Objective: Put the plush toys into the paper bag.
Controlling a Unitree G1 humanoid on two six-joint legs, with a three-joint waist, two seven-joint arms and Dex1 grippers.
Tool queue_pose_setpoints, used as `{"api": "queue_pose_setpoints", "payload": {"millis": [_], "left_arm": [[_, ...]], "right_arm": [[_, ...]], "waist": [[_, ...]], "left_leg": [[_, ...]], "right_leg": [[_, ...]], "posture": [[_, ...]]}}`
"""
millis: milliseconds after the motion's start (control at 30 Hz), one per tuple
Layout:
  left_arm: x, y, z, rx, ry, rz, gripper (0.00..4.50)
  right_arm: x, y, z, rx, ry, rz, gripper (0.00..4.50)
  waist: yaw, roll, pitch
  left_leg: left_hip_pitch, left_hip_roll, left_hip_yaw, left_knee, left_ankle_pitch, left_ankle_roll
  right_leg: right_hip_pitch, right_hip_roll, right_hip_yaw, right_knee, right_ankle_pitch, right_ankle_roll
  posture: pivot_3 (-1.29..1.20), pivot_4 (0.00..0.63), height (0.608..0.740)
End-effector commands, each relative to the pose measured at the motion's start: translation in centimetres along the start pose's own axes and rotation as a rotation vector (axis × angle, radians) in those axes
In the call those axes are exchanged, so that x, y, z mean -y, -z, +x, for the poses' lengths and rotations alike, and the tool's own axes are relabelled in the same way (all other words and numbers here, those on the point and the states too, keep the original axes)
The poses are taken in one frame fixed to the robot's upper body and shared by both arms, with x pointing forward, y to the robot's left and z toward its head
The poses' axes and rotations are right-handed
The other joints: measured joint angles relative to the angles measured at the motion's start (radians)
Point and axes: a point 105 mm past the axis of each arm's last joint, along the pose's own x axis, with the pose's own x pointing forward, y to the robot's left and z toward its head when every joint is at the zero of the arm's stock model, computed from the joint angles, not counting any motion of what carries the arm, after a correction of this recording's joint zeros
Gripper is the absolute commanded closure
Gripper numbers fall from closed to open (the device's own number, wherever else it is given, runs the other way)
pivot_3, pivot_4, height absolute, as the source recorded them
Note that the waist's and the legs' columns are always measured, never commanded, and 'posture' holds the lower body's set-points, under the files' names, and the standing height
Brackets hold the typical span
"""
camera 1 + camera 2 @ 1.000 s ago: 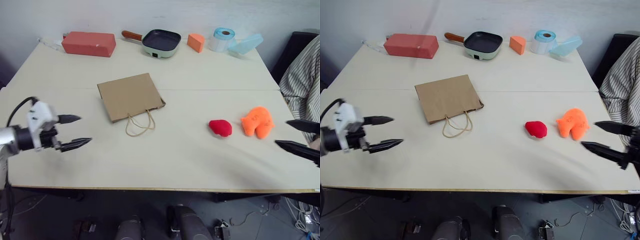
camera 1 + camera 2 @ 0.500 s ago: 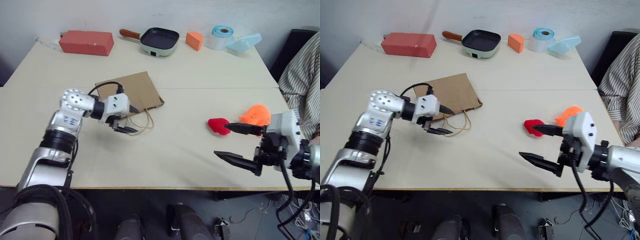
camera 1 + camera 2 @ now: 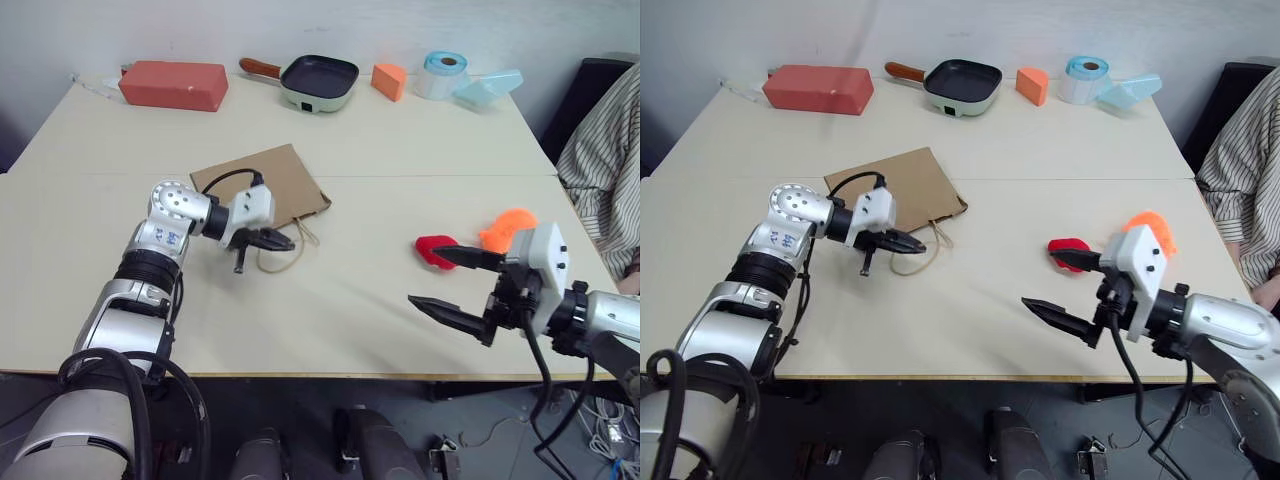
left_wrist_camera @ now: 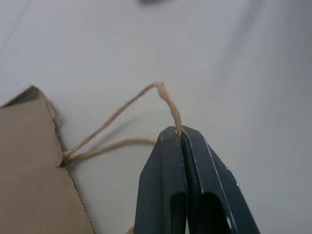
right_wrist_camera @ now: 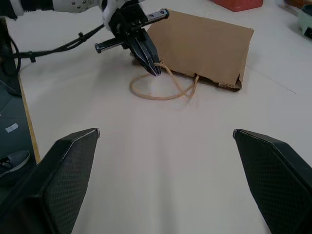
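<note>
The brown paper bag lies flat on the table, its cord handles pointing toward me. My left gripper is shut on one handle loop; the left wrist view shows the cord pinched between the black fingers. The red plush toy and the orange plush toy sit side by side at the right. My right gripper hovers just in front of the red toy, open wide and holding nothing. Its upper finger partly covers that toy.
Along the far edge stand a red brick-like block, a green pan, an orange wedge, a tape roll and a pale blue box. A person in a striped shirt sits at the right.
My left gripper swung in from the table's left side to the bag's handles and shut on one cord. My right gripper came in from the right edge toward the red toy, staying open.
</note>
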Motion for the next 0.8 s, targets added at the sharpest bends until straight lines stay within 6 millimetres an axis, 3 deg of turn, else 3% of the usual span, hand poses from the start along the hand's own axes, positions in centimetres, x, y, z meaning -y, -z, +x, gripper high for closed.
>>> {"api": "queue_pose_setpoints", "payload": {"millis": [33, 133, 300, 433, 567, 800], "left_arm": [[0.0, -5.4, -1.7, 0.223, -0.008, -0.086, 4.5], [2.0, -7.4, -2.3, 0.306, 0.059, -0.124, 4.5], [4.1, -8.9, -1.3, 0.343, 0.088, -0.119, 4.5], [4.7, -10.3, -0.4, 0.397, 0.084, -0.132, 4.5], [4.8, -11.3, -0.2, 0.452, 0.072, -0.166, 4.5], [6.5, -12.3, 0.3, 0.49, 0.129, -0.174, 4.5]], "right_arm": [[-1.0, -0.8, 1.7, 0.064, -0.036, 0.013, 0.38], [-1.3, -0.9, 4.2, 0.093, -0.059, 0.034, 1.26], [-1.1, -0.9, 8.5, 0.119, -0.095, 0.051, 3.06], [-0.9, 1.0, 11.3, 0.062, -0.125, 0.061, 4.48], [-0.8, 2.8, 12.5, 0.022, -0.126, 0.06, 4.48], [0.0, 3.6, 14.1, -0.016, -0.115, 0.069, 4.48]], "waist": [[-0.001, 0.0, 0.0], [-0.009, 0.0, 0.0], [-0.014, 0.0, 0.0], [-0.013, 0.0, 0.0], [-0.015, 0.0, 0.0], [-0.025, 0.0, 0.0]], "left_leg": [[0.0, 0.0, 0.0, 0.0, 0.0, 0.0], [0.0, 0.001, 0.0, 0.0, 0.0, -0.001], [0.001, 0.0, -0.001, 0.003, 0.001, -0.001], [-0.001, 0.0, -0.001, 0.006, 0.0, -0.001], [-0.001, 0.0, -0.001, 0.006, 0.0, 0.0], [-0.001, 0.0, -0.001, 0.006, 0.0, -0.001]], "right_leg": [[0.0, 0.0, 0.0, 0.0, 0.0, 0.0], [0.0, 0.0, 0.0, 0.002, 0.0, 0.0], [0.0, 0.0, 0.0, 0.003, 0.0, 0.0], [0.0, -0.001, 0.0, 0.005, 0.0, 0.0], [0.0, -0.001, 0.0, 0.007, 0.0, 0.0], [-0.001, -0.001, 0.0, 0.008, 0.0, 0.0]], "posture": [[0.0, 0.15, 0.74], [0.0, 0.15, 0.74], [0.0, 0.15, 0.74], [0.0, 0.15, 0.74], [0.0, 0.15, 0.74], [0.0, 0.15, 0.74]]}}
